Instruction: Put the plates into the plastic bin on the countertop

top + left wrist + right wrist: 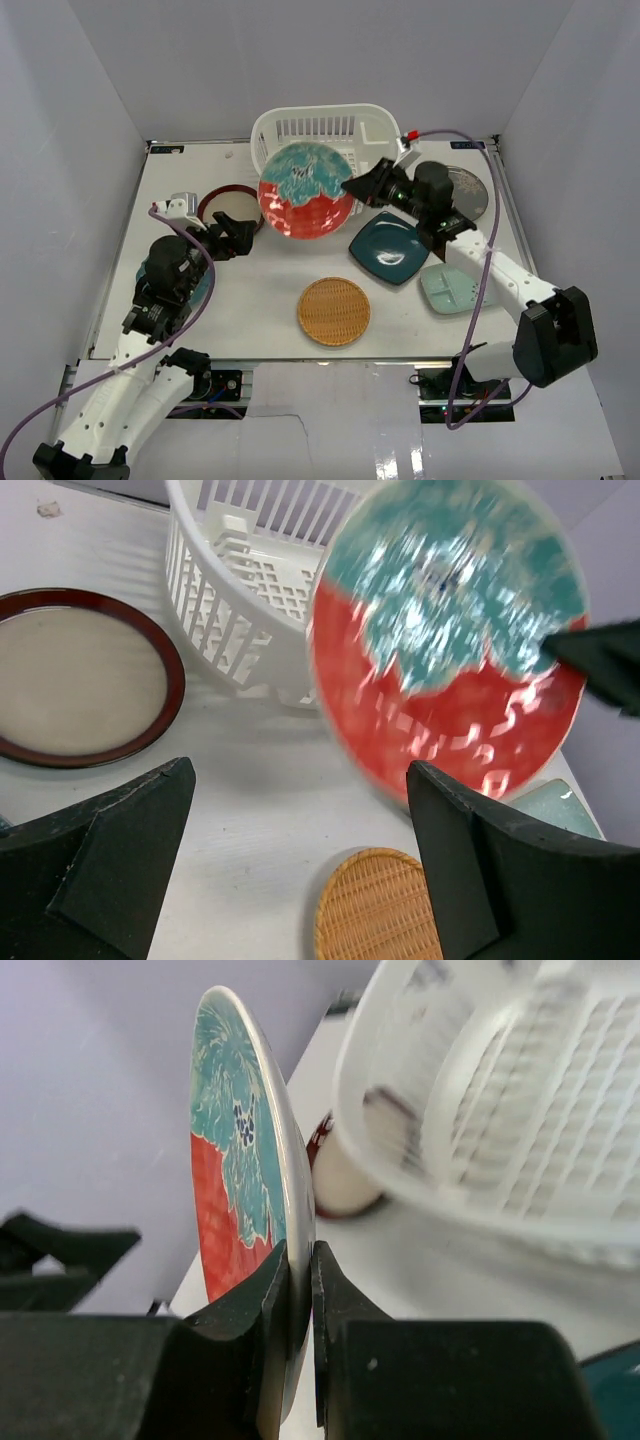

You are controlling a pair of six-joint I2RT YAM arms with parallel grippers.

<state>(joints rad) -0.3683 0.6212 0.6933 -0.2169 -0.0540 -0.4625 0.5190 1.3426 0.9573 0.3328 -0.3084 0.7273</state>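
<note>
R gripper [298, 1260] is clamped on the rim of the red-and-teal plate [305, 190], holding it up nearly on edge just in front of the plastic bin [320, 127] at the back of the countertop [250, 300]. L gripper [243, 236] sits w/ jaws wide apart, just beside the maroon-rimmed plate [230, 207]. Tan woven plate [334, 311] & dark teal square plate [390, 247] lie flat nearer the arms

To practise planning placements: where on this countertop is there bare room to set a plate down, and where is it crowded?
Bare: the far-left corner between the plastic bin and the maroon-rimmed plate; the middle strip between that plate and the woven plate. Crowded: the right side, where the square teal plate, mint plate and grey plate cluster.
</note>
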